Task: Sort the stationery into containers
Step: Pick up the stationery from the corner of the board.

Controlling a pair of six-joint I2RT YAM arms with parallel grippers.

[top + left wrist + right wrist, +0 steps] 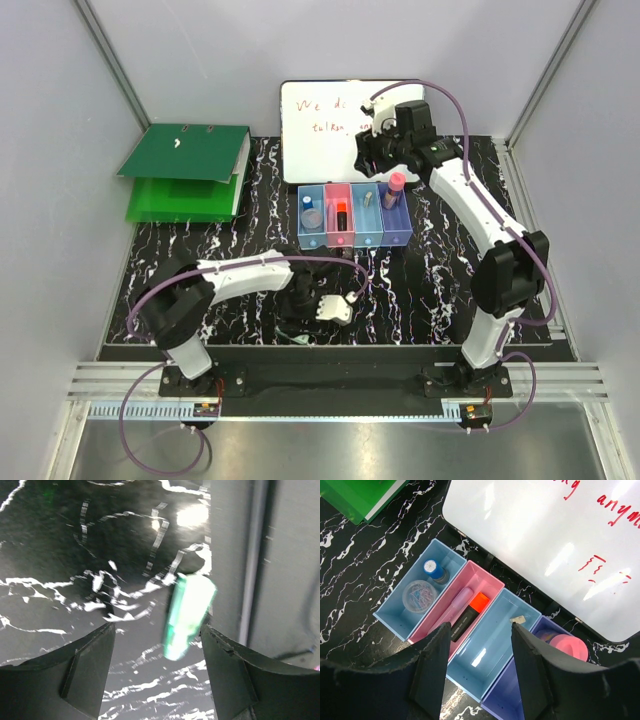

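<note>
The containers [368,238] are four joined bins at the back of the mat. The left blue bin [395,611] holds a blue-capped clear bottle [434,569] and a round case of paper clips [419,594]. A lilac stick [456,604] and an orange-capped black marker [470,614] lie in the pink bin. The third bin [490,652] holds a small grey-white block [519,620]. A pink-capped tube [567,646] stands in the purple bin. My right gripper [481,630] hangs open and empty over the third bin. My left gripper [157,627] is open low over the mat, a green clip-like piece [187,615] lying between its fingers, close to the right one.
A whiteboard [335,125] with red writing leans just behind the bins. A green ring binder [190,175] lies at the back left. The green piece lies close to the mat's front edge, beside a grey rail [260,570].
</note>
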